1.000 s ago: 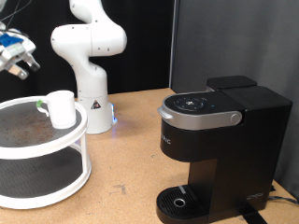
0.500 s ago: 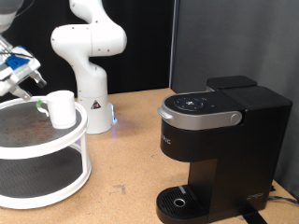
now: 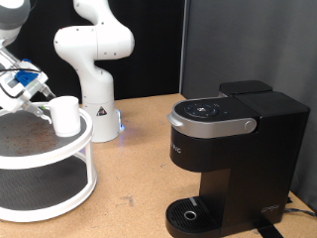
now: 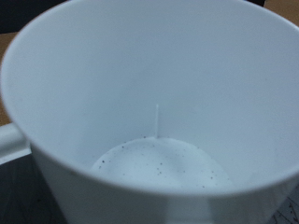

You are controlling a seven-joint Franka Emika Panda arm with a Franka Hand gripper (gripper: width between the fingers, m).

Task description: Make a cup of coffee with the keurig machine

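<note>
The white cup (image 3: 65, 115) stands upright on the top tier of a white round two-tier stand (image 3: 30, 178) at the exterior view's left. My gripper (image 3: 42, 102) hangs just to the left of the cup, close beside its rim. The wrist view is filled by the cup (image 4: 154, 121) seen from above; its inside is empty with dark specks on the bottom, and no fingers show there. The black keurig machine (image 3: 228, 149) stands at the exterior view's right with its lid down and nothing on its round drip tray (image 3: 188, 213).
The white robot base (image 3: 94, 69) stands behind the stand, against a dark curtain. Bare wooden table (image 3: 134, 178) lies between the stand and the machine.
My gripper has come down and moved to the right, from above the stand's left edge to right beside the cup. The cup and the machine have not moved.
</note>
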